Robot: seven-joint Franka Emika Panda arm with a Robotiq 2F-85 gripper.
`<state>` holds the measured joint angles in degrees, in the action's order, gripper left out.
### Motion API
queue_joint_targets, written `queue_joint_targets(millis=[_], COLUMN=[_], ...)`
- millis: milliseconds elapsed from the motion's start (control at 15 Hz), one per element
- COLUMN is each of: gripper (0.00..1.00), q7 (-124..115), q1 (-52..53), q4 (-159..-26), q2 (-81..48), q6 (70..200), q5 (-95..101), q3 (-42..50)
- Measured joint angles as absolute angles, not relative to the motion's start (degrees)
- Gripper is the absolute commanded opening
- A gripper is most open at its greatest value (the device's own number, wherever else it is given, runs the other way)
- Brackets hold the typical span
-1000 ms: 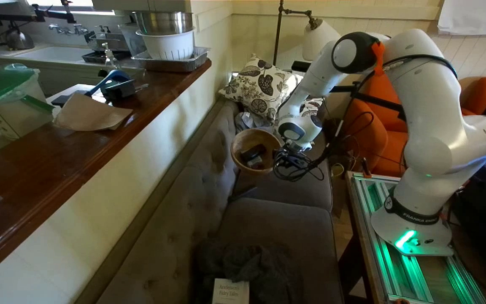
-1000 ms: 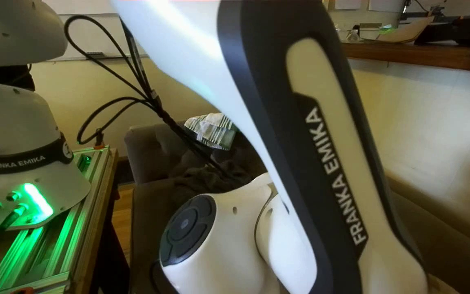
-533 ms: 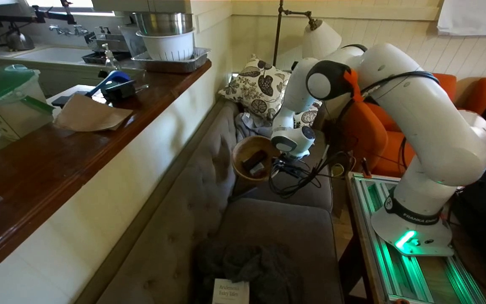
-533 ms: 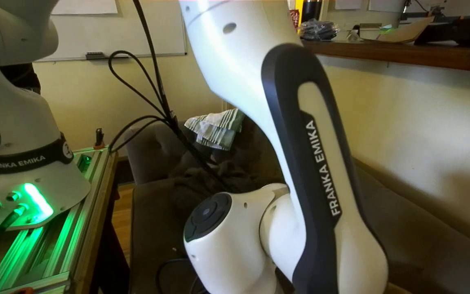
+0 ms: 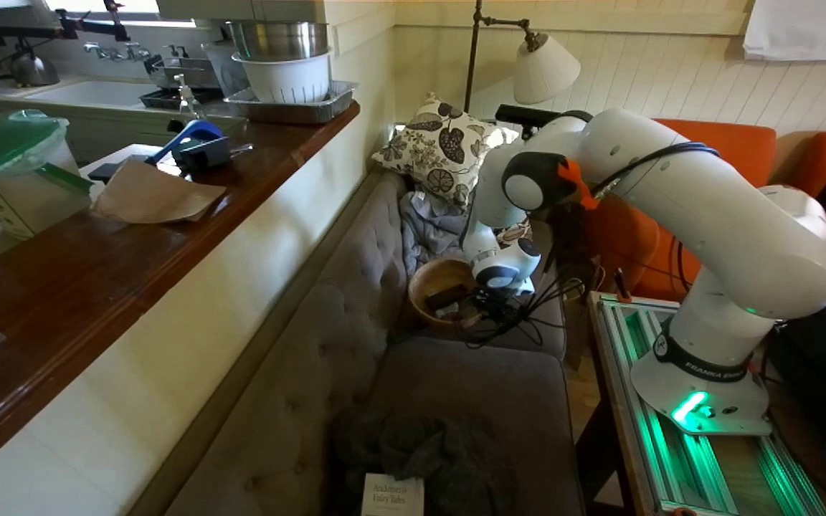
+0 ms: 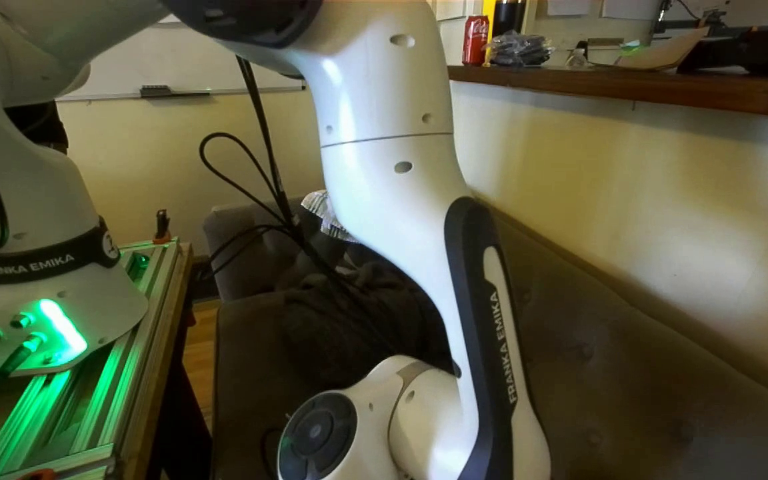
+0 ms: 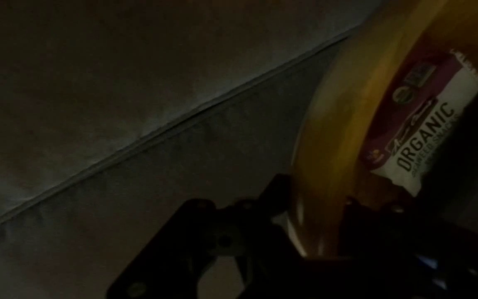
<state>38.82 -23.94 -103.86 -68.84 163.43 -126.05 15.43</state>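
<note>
One arm [image 5: 707,186] only, so no nearer hand to choose; pinching the wooden bowl [image 7: 334,124] by its rim with the gripper [image 7: 314,197], one finger outside, one inside, judging by the wrist view, very dark down there; so closed onto the rim, not spread; going by an exterior view, held over or on the sofa seat [image 5: 477,394], near the grey cloth [image 5: 431,229], hard to tell whether touching the seat or just above; lying to the backrest [image 5: 298,337] side of the gripper, with nearly all its bulk out that way and only the opposite edge between the fingers; round, so no long axis to match; hence, as a judgement, a matter of which stretch of rim to hold and of keeping the far side level, off-centre load likely wanting to tip; inside, carrying a seaweed snack packet [image 7: 425,120] and a dark block [image 7: 471,166], long axes roughly parallel, both slanting across the wrist view from upper right to lower left; around the gripper, black cables [image 5: 512,315] bunched, hiding the fingertips there.
</note>
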Motion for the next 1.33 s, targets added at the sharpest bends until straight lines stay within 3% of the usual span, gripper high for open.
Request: queue_joint_targets(millis=[267, 333, 400, 933, 1333], gripper=[0.05, 0.43, 0.44, 0.99, 1.0], q7=[28.29, 26.39, 24.72, 15.39, 18.33], q1=[-23.96, -23.22, -22.58, -20.23, -16.44], q4=[-103.76, -103.75, -103.71, -103.95, -114.34], q2=[-69.72, -69.82, -69.91, -69.72, -64.18], q6=[158.65, 157.62, 157.13, 156.79, 149.5], q5=[-121.61, -121.51, -121.51, -116.09, -104.48], q3=[18.31, 19.48, 20.43, 24.14, 22.98])
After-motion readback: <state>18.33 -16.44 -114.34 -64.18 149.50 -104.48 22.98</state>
